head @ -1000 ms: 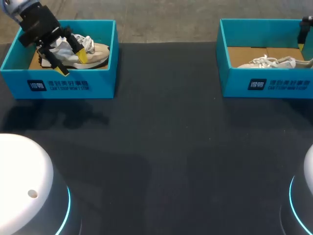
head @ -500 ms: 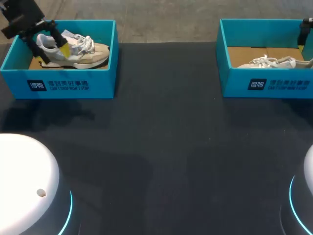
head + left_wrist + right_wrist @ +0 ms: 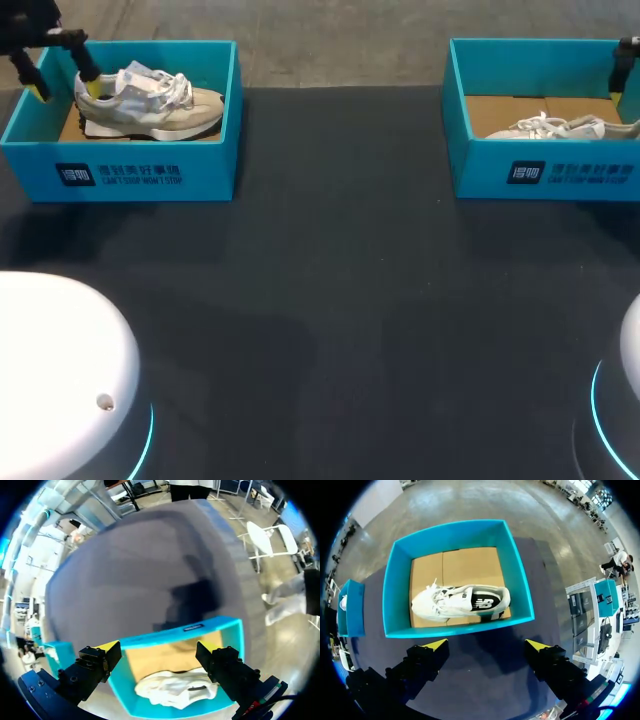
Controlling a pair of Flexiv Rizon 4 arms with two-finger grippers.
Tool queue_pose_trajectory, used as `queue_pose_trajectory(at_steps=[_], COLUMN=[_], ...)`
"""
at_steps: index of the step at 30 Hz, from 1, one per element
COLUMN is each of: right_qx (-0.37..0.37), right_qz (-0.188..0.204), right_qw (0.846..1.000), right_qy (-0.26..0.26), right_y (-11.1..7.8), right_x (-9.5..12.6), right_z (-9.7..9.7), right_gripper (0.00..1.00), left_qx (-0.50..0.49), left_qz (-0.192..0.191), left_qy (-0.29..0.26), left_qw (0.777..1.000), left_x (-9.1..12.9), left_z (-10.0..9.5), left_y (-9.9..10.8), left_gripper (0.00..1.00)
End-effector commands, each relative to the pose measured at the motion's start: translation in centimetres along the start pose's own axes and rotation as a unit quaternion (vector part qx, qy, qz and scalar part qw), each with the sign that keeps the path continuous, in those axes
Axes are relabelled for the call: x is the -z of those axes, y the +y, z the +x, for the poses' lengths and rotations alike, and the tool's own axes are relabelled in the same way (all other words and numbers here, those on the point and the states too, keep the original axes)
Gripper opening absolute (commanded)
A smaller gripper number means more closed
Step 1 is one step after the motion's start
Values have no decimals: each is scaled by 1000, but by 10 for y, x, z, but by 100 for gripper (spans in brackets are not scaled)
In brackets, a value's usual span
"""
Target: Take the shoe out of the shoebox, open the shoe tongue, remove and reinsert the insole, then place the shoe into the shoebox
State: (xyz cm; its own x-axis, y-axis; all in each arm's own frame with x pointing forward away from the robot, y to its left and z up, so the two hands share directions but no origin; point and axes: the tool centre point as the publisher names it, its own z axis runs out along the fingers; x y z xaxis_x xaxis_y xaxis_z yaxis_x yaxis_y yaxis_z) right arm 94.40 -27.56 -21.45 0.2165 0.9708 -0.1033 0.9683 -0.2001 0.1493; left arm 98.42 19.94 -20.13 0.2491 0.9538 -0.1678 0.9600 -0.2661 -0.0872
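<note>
Head view: my left gripper (image 3: 63, 85) hangs wide open by the heel of the beige mesh sneaker (image 3: 150, 100) inside the left turquoise cardboard shoebox (image 3: 120, 175). The shoe seems light and soft on top, so I would pinch its stiffer heel rim. My right gripper (image 3: 487, 645) is wide open too.

head view high in front of left shoebox (image 3: 200, 175) and right shoebox (image 3: 480, 172); wrist views nearer, one each

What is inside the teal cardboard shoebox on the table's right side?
The teal shoebox holds one white lace-up shoe on its brown cardboard floor. The floor under the shoe is covered, so nothing there can be checked.
</note>
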Motion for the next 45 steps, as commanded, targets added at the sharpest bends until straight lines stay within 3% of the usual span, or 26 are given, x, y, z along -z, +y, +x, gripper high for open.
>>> queue_pose_trajectory(at_steps=[1,6,25,34,45], right_qx=[0,0,0,0,0], right_qz=[-1,-1,-1,-1,-1], right_qw=[1000,1000,1000,1000,1000], right_qy=[0,0,0,0,0], right_y=[-1,-1,-1,-1,-1], right_x=[0,0,0,0,0], right_z=[0,0,0,0,0], right_gripper=[100,100,100,100,100], left_qx=[-8,8,8,29,77], left_qz=[15,-4,-4,-86,-95], left_qy=[52,106,106,107,120], left_qw=[998,994,994,990,985], left_x=[-7,-10,-10,-17,-31], left_z=[10,23,23,46,82], left_y=[16,27,27,33,75], left_gripper=[100,100,100,100,100])
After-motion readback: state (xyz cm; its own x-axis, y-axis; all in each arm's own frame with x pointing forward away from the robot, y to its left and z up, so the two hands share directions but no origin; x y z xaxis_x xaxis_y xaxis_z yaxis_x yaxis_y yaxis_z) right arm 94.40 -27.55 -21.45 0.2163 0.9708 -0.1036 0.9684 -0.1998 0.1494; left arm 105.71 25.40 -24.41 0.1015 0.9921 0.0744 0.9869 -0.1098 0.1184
